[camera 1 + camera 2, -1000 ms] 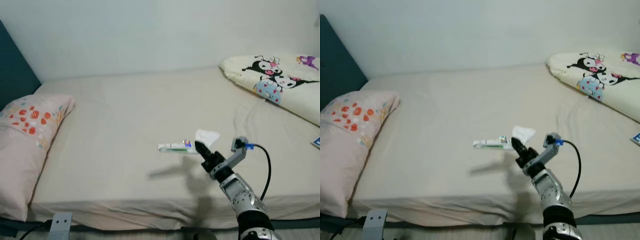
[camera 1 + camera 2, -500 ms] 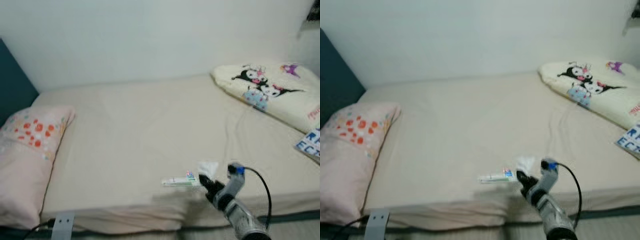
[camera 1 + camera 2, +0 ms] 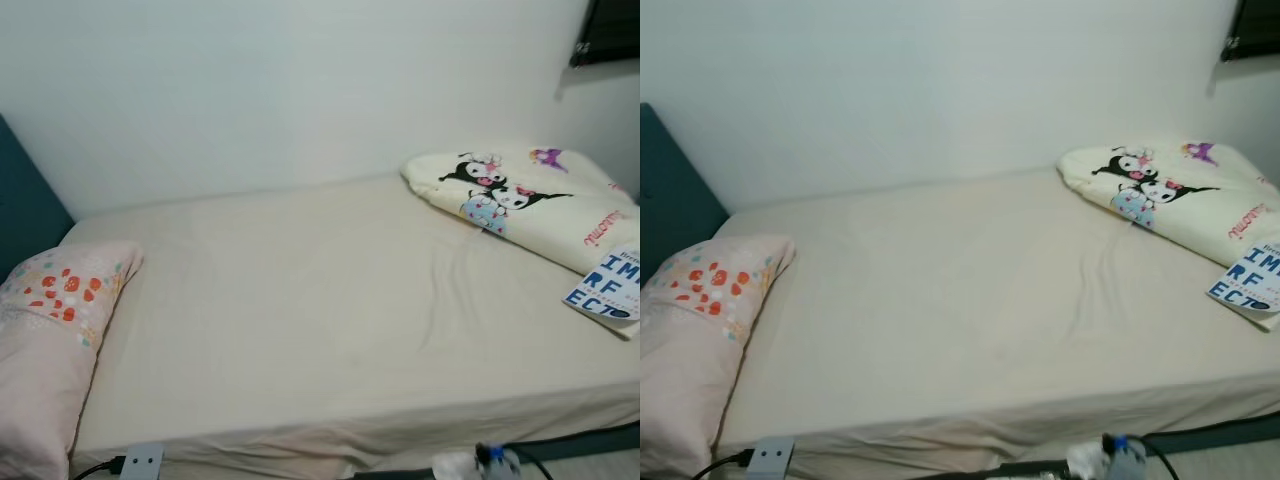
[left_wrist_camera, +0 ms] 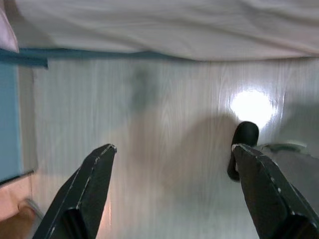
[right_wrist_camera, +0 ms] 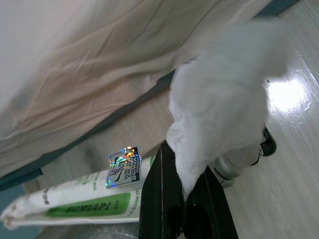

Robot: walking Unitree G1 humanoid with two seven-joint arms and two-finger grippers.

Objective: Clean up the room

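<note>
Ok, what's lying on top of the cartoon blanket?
A white booklet with blue letters rests on the near edge of the cartoon blanket. The blanket under the booklet is hidden.

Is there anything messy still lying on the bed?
A blue-lettered booklet lies at the bed's edge, partly on the cartoon blanket. The right pincer holds a tissue and a toothpaste tube.

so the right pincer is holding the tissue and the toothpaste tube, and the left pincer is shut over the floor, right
Not quite. The left pincer is open, not shut: the left wrist view shows its two black fingers spread wide apart over the wooden floor, holding nothing. The rest stands: the right wrist view shows the right pincer closed on the white tissue and the green-and-white toothpaste tube.
</note>
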